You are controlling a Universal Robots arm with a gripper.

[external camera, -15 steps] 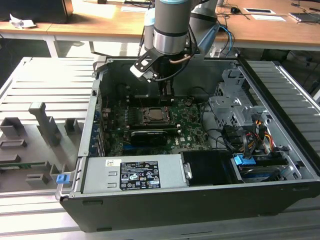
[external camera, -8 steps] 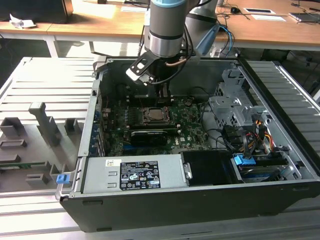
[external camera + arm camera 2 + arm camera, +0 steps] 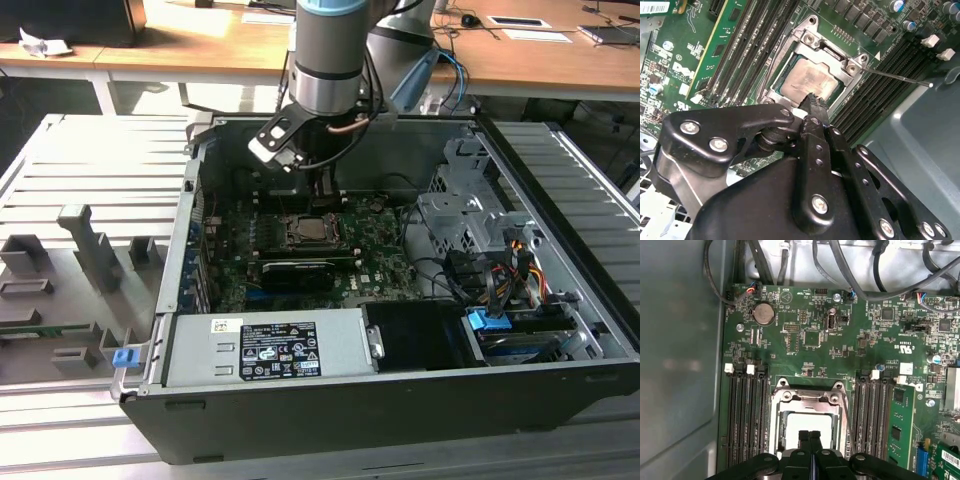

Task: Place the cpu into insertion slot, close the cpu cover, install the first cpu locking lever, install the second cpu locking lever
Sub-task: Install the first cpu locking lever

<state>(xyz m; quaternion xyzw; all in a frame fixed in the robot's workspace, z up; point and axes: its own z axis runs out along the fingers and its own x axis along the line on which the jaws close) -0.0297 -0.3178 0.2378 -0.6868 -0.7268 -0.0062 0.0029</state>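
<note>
Starting at the case's near edge in the exterior view, you have one grey power supply box (image 3: 265,350) at 6 o'clock from the insertion slot (image 3: 285,232). One black card (image 3: 295,272) lies between the two.

The one cpu (image 3: 807,82) sits in that slot. Its dull metal top shows through the window of the one cpu cover (image 3: 827,60), which lies flat over it. One thin lever rod (image 3: 895,76) sticks out free from the cover's corner, slanting across the memory slots (image 3: 875,97) and not tucked down.

Your gripper (image 3: 809,436) hangs just above the slot, at 12 o'clock from it in the exterior view. In both wrist views its two fingers (image 3: 816,107) are pressed together with nothing between them, their tips over the cover's edge beside the cpu. You cannot tell whether the tips touch the metal.

One silver drive cage (image 3: 470,215) stands at 3 o'clock from the slot. Beyond the case, wooden desks (image 3: 540,50) run across at 12 o'clock.
</note>
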